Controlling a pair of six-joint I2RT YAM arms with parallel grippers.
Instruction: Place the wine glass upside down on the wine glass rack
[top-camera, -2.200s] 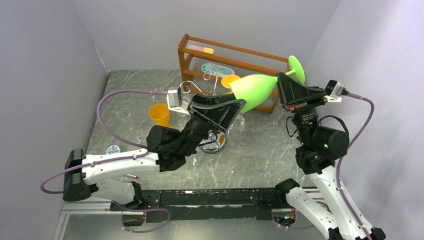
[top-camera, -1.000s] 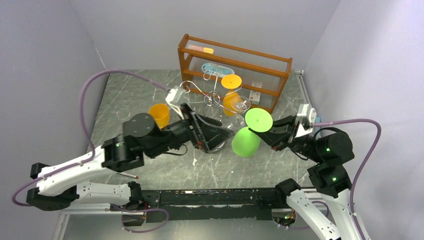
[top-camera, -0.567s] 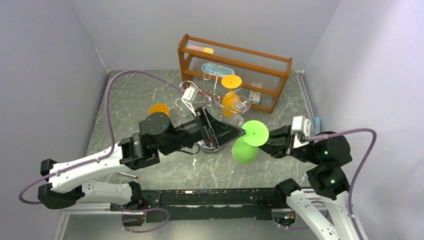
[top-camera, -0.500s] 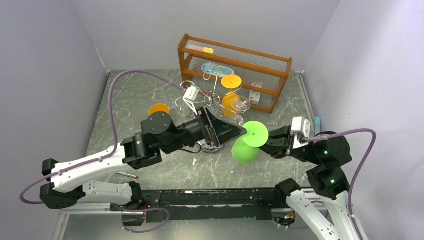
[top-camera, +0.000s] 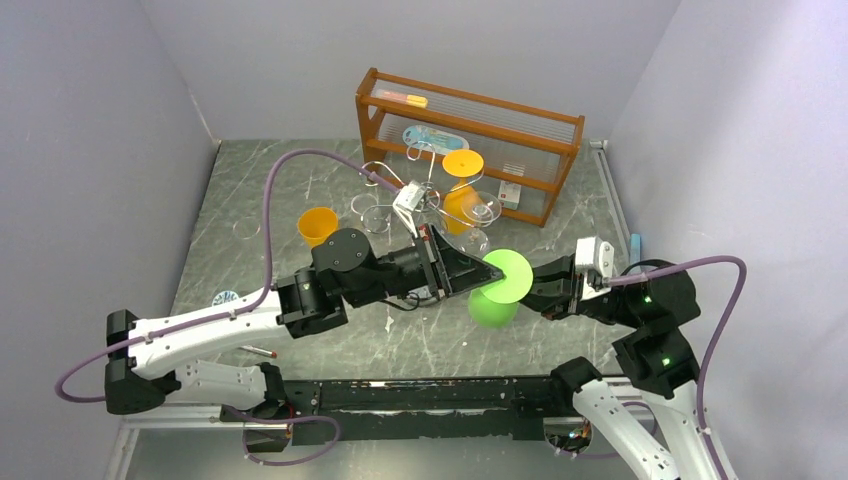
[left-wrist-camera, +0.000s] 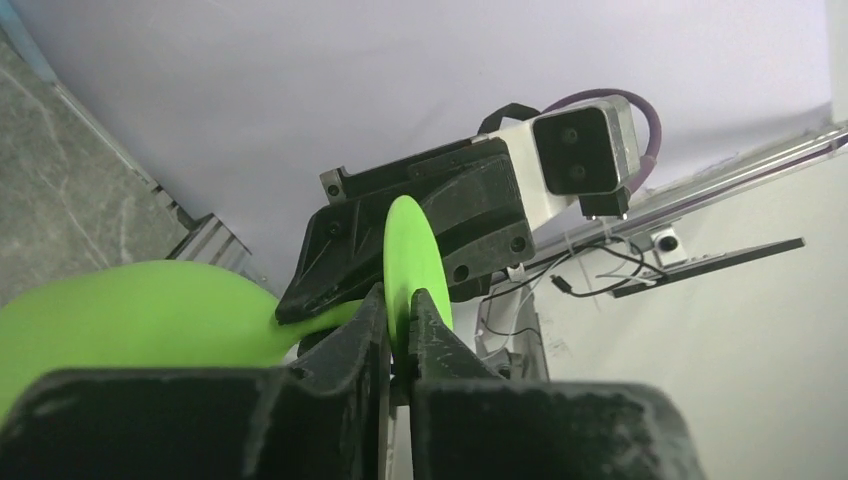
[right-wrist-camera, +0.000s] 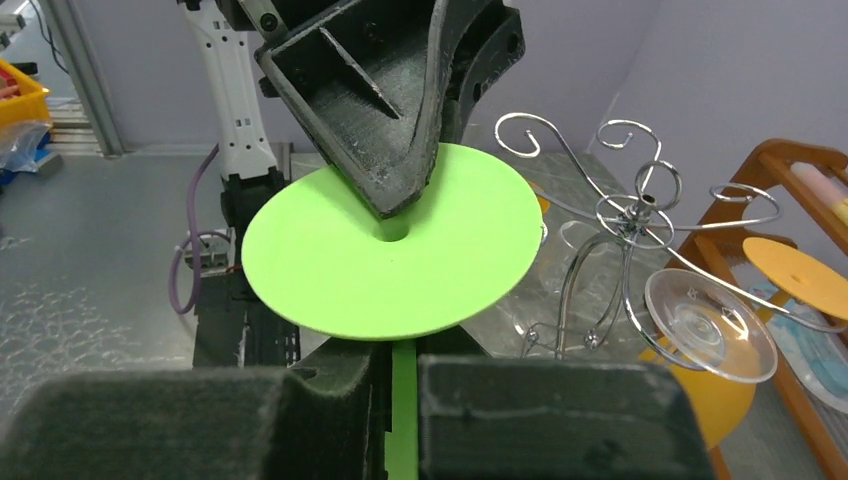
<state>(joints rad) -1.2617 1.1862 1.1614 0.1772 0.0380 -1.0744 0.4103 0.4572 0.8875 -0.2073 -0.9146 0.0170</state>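
At your far left an orange cup (top-camera: 318, 226) stands on the table (top-camera: 560, 335). Further along, in front of the wooden shelf (top-camera: 540, 115), the wine glass rack (right-wrist-camera: 637, 212) carries an orange glass (top-camera: 462, 205) and a clear glass (right-wrist-camera: 705, 320), both foot up. Your left fingers (left-wrist-camera: 372, 325) are pinched shut on the edge of the green wine glass (top-camera: 490, 308) foot, one finger on each face of the disc. The glass sits between your two arms, nearer you than the rack and clear of it, foot facing up, bowl below. Your right fingers (right-wrist-camera: 440, 385) are closed on its stem, just under the foot.
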